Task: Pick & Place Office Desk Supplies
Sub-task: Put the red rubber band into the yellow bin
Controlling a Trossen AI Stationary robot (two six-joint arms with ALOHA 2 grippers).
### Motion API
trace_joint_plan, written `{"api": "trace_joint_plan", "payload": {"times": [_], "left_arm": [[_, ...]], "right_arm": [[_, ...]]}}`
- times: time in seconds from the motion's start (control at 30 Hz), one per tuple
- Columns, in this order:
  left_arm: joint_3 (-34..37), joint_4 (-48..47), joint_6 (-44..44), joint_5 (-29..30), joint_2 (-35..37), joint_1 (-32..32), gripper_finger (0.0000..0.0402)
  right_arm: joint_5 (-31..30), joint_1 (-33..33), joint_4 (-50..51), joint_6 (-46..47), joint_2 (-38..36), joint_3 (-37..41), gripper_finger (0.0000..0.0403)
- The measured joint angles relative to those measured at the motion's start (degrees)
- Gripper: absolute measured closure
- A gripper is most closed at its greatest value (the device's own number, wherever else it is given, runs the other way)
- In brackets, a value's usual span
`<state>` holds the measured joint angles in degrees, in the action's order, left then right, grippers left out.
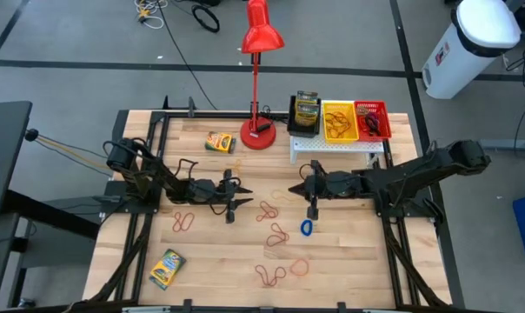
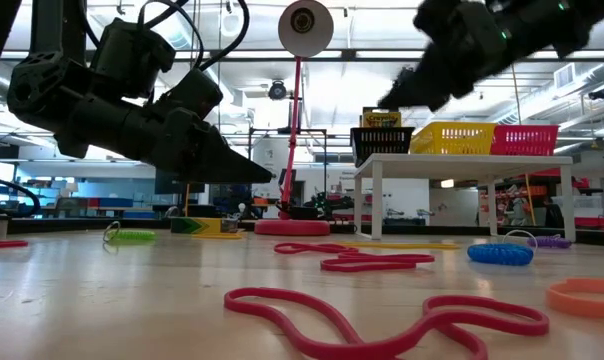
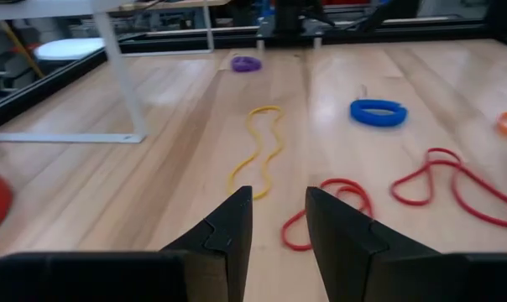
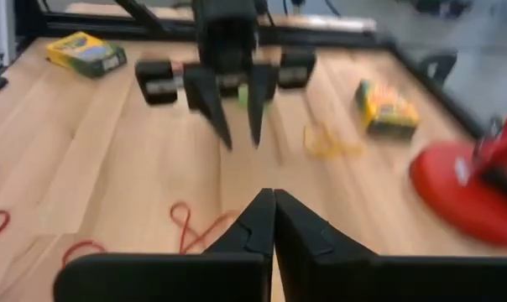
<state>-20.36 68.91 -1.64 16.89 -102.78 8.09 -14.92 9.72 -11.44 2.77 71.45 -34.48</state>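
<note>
Right gripper (image 4: 273,220): fingers pressed flat together with nothing visible between them; it hangs above the middle of the table, on the right arm's side
Left gripper (image 3: 279,231): fingers parted by a narrow gap, nothing in it; it hovers over bare wood on the left arm's side, facing the right gripper, the two apart
Closest bands: a yellow band (image 3: 259,152) lies just ahead of the left fingers, a red band (image 3: 331,210) beside it; in the high view several red loops (image 1: 269,211) sit between the two grippers
Blue band (image 1: 306,228): a thicker ring on the wood, just beside and below the right gripper in the high view
Other loose bands: an orange band (image 1: 298,266) and a red tangle (image 1: 269,276) toward the table's near edge, a red one (image 1: 183,222) by the left arm, a purple one (image 3: 246,64) farther off
Crayon boxes: one crayon box (image 1: 220,142) lies near the lamp's base, another crayon box (image 1: 167,267) near the left front corner; neither is in a bin
White shelf (image 1: 336,143): stands at the back right and carries the three bins
Black bin (image 1: 307,114): holds what looks like a crayon box
Yellow bin (image 1: 340,121): has tan bands in it
Red bin (image 1: 372,120): has dark items in it, too small to name
Red desk lamp (image 1: 261,39): stands at the back centre, left of the shelf
Progress: as I judge it, well short of halfway; some pieces are sorted, but two boxes and most bands are left on the table
</note>
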Motion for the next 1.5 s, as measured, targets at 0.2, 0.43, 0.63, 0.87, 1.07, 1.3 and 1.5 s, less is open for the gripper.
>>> {"api": "trace_joint_plan", "payload": {"times": [0.2, 0.43, 0.63, 0.87, 1.07, 1.3, 1.5], "left_arm": [[0.0, -0.2, -0.9, 0.2, 0.0, 1.0, 0.0282], [0.0, -1.2, -0.3, 0.0, 0.0, 1.3, 0.0282], [0.0, -1.5, -0.4, 0.0, 0.0, 1.3, 0.0282], [0.0, -1.9, -0.3, 0.0, 0.0, 1.3, 0.0282], [-0.1, -2.2, -0.4, -1.7, 0.0, 1.3, 0.0282], [-0.2, -2.2, -2.1, -6.4, 0.0, 1.3, 0.0282], [-0.2, -2.3, -2.1, -5.8, 0.0, 1.2, 0.0282]], "right_arm": [[0.0, 0.1, 3.3, 10.0, 2.7, 2.0, 0.0384], [-3.1, 4.7, 3.5, 12.4, 14.1, -0.4, 0.034], [-5.7, 8.1, 3.4, 12.4, 24.1, -8.3, 0.0278], [-7.0, 7.9, 3.3, 15.4, 32.1, -13.5, 0.0171], [-7.6, 7.9, 0.9, 15.4, 36.5, -14.6, 0.0134], [-7.9, 6.8, -2.9, 16.0, 39.1, -14.8, 0.0193], [-5.6, 5.5, -3.0, 16.5, 39.1, -14.8, 0.0294]]}}
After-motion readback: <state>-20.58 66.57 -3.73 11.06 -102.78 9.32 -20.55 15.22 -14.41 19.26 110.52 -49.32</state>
